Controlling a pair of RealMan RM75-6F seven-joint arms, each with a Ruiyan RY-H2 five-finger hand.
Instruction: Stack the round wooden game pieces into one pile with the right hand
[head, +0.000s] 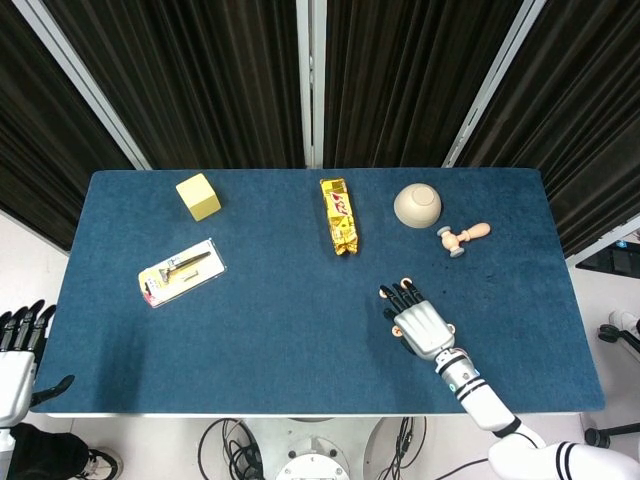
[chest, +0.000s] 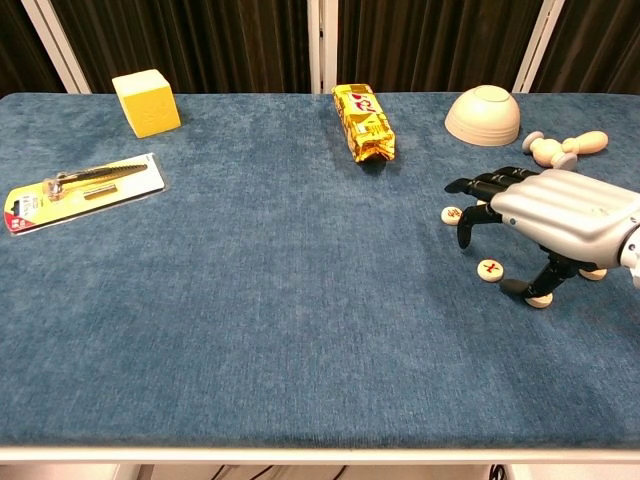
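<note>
Several round wooden game pieces lie flat and apart on the blue table (chest: 250, 300) at the right. In the chest view, one piece (chest: 452, 214) sits by my right hand's fingertips and another (chest: 490, 270) lies just under its palm. A third piece (chest: 541, 298) touches the thumb tip, and one more (chest: 594, 272) shows partly behind the hand. My right hand (chest: 555, 215) hovers palm down over the group with fingers spread, holding nothing. In the head view this right hand (head: 420, 322) partly hides most of the pieces. My left hand (head: 15, 350) hangs open off the table's near left corner.
An upturned beige bowl (chest: 483, 115) and a small wooden mallet (chest: 565, 148) stand behind the pieces. A gold snack packet (chest: 364, 122) lies at the far middle. A yellow cube (chest: 147, 102) and a packaged razor (chest: 80, 190) are at the left.
</note>
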